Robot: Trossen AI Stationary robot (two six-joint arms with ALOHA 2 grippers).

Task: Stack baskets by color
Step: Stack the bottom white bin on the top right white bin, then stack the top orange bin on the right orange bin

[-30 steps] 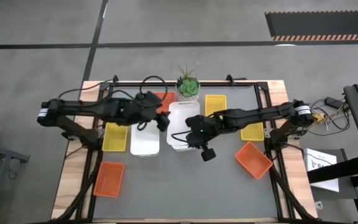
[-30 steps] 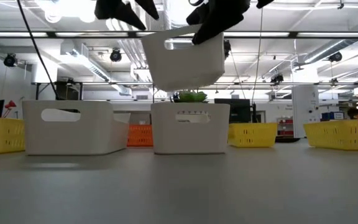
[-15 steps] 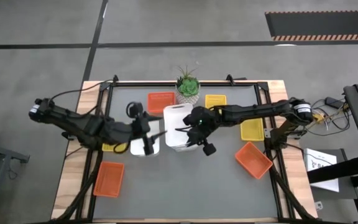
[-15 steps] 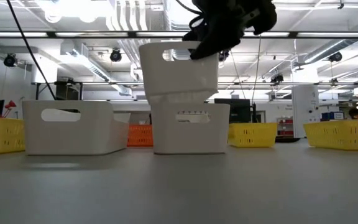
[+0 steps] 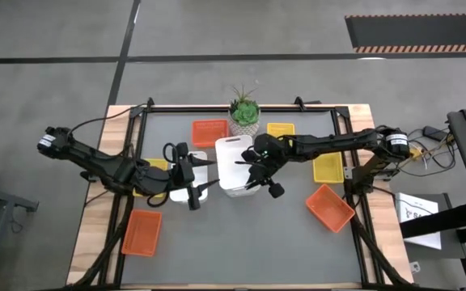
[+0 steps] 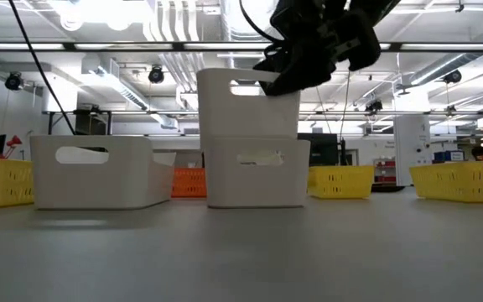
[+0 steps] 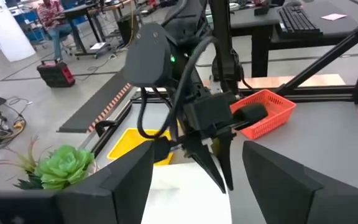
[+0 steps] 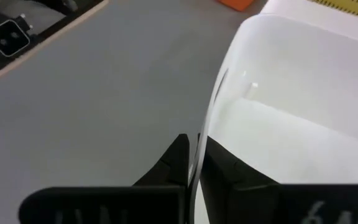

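Note:
Two white baskets are one above the other at mid-table, not yet nested. The upper one (image 6: 246, 105) is held upright at the mouth of the lower one (image 6: 257, 172), and nearly its whole height stands out above it. My right gripper (image 5: 247, 168) reaches in from the right and is shut on the upper basket's rim. My left gripper (image 5: 206, 175) hovers open over a third white basket (image 6: 99, 172), which stands on the table left of the stack. In the left wrist view its fingers (image 7: 132, 180) frame the stack without touching it. My right gripper pinches the rim of the upper basket's near wall (image 8: 211, 118), with one finger (image 8: 229, 171) inside the basket and the other outside. The fingers slant down from the table's right side. The basket is upright, held at the mouth of the lower white basket.
A potted green plant (image 5: 244, 111) stands at the far edge between an orange basket (image 5: 209, 131) and a yellow one (image 5: 280, 129). Another yellow basket (image 5: 328, 168) and an orange one (image 5: 330, 206) lie on the right. An orange basket (image 5: 141, 233) lies near left, and a yellow one (image 5: 146, 171) lies under my left arm.
My right gripper has come down with the white basket, which hung tilted above the other white basket and is now held upright at its mouth, not yet nested. My left gripper has drawn back from that basket toward the table's left and near edge and has rolled its wrist.

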